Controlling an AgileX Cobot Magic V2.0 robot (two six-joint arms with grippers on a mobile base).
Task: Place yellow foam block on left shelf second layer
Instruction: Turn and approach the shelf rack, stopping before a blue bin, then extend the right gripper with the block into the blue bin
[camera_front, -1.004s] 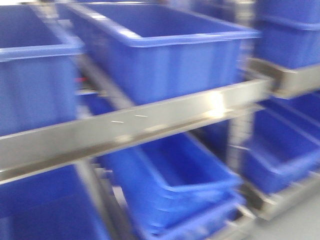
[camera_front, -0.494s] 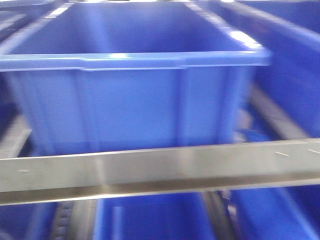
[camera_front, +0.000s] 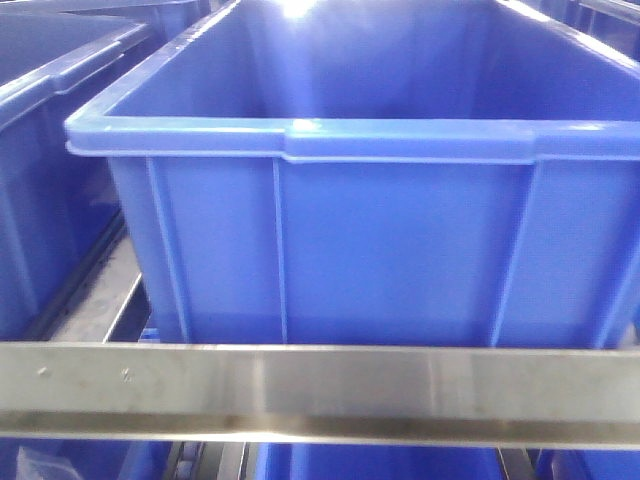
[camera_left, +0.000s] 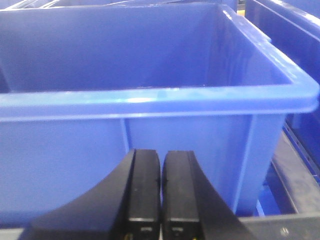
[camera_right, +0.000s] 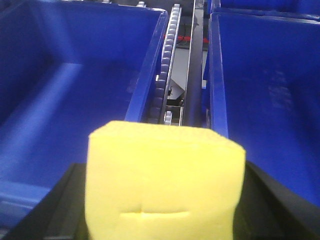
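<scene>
The yellow foam block (camera_right: 164, 182) fills the lower middle of the right wrist view, held between the black fingers of my right gripper (camera_right: 165, 200), which is shut on it. It hangs above the gap between two blue bins, over a roller track (camera_right: 169, 60). My left gripper (camera_left: 161, 192) is shut and empty, its two black fingers pressed together in front of the near wall of a blue bin (camera_left: 150, 105). Neither gripper nor the block shows in the front view.
A large blue bin (camera_front: 400, 150) stands on the shelf behind a steel front rail (camera_front: 320, 390). Another blue bin (camera_front: 50, 150) is at its left. In the right wrist view, blue bins lie left (camera_right: 65, 90) and right (camera_right: 270, 90) of the track.
The front view has swung across the shelves and now faces one blue bin squarely and sharply, with the steel rail level across the bottom.
</scene>
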